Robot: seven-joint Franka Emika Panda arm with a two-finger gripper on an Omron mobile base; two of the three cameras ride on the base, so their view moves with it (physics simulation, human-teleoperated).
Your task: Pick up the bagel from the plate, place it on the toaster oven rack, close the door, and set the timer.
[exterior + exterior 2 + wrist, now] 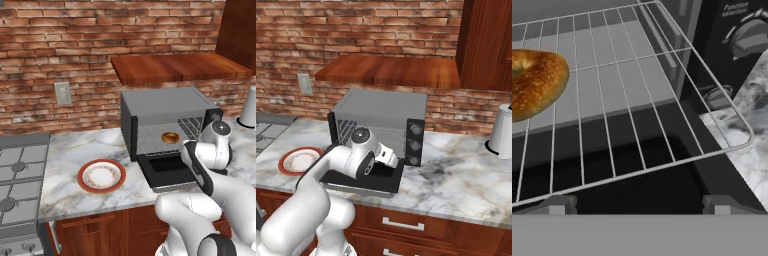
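the tool point(639, 205) is wide open and holds nothing, just in front of the toaster oven point(167, 107). the door point(167, 172) hangs down flat, open, below the oven mouth. the bagel point(170, 137) lies inside the oven on the toaster oven rack point(627, 95). the plate point(101, 176) sits bare on the desk point(75, 150), left of the oven. so the bagel part looks done. closing the door and turning the timer are left.

One bagel point(170, 137), one plate point(101, 176), one oven point(165, 107) and one rack point(632, 100) are showing; three knobs point(415, 145) are lining its side.
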